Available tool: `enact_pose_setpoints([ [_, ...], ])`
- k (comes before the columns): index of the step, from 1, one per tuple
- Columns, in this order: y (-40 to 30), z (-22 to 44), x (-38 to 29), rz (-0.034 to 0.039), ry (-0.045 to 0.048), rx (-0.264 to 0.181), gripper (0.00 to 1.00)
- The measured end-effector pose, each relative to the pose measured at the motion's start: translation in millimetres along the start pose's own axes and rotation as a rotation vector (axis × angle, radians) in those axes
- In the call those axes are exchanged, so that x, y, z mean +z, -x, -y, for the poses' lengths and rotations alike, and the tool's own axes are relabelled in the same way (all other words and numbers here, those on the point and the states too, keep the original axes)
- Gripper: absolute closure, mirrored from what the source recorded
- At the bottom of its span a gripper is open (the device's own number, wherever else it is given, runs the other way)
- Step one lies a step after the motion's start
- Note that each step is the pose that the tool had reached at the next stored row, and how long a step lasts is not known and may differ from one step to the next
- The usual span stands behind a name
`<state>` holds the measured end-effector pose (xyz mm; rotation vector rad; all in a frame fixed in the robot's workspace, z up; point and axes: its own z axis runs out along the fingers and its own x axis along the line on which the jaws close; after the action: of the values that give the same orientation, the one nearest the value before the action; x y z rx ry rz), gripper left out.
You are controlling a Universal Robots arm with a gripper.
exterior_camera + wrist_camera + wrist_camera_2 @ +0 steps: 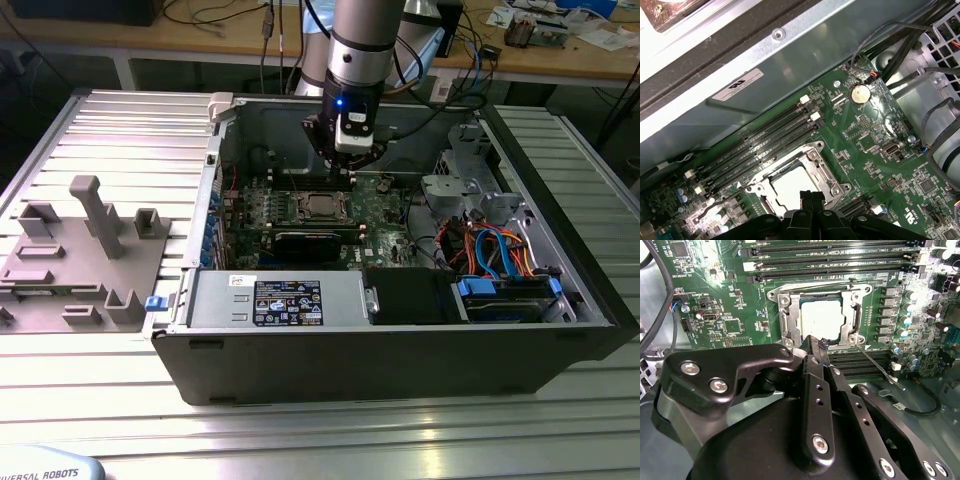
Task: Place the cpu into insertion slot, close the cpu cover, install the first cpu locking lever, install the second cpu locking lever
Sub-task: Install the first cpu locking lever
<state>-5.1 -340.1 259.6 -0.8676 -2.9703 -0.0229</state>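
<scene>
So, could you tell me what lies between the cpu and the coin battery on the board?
In the first wrist view, the cpu cover's frame edge, then green board with small chips, separates the cpu from the coin battery.

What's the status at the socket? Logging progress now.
Gripper shut, tips at the cpu cover edge. cpu seated, cover down. One thin lever sticking out beside it.
</scene>
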Motion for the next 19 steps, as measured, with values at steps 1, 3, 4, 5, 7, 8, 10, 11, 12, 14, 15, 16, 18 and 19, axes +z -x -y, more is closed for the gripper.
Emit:
enact_pose_setpoints([
  [1,0.0,0.0,0.0,0.0000,0.0000,-0.002,0.89],
  [3,0.0,0.0,0.0,0.0000,-0.0003,-0.005,0.89],
  [4,0.0,0.0,0.0,0.0000,-0.0004,-0.007,0.89],
  [5,0.0,0.0,0.0,0.0000,-0.0004,-0.009,0.89],
  [7,0.0,0.0,0.0,0.0000,-0.0006,-0.012,0.89],
  [8,0.0,0.0,0.0,0.0000,-0.0007,-0.013,0.89],
  [10,0.0,0.0,0.0,0.0000,-0.0008,-0.016,0.89],
  [11,0.0,0.0,0.0,0.0000,-0.0009,-0.017,0.89],
  [12,0.0,0.0,0.0,-0.0002,-0.0007,-0.019,0.89],
  [14,0.0,0.0,0.1,-0.0002,-0.0007,-0.020,0.89],
  [15,0.0,0.0,0.1,-0.0002,-0.0007,-0.021,0.89],
  [16,0.0,0.0,0.1,-0.0003,-0.0007,-0.022,0.89],
  [18,0.0,0.0,0.1,-0.0003,-0.0008,-0.024,0.89],
  [19,0.0,0.0,0.0,-0.0002,-0.0009,-0.025,0.89],
])
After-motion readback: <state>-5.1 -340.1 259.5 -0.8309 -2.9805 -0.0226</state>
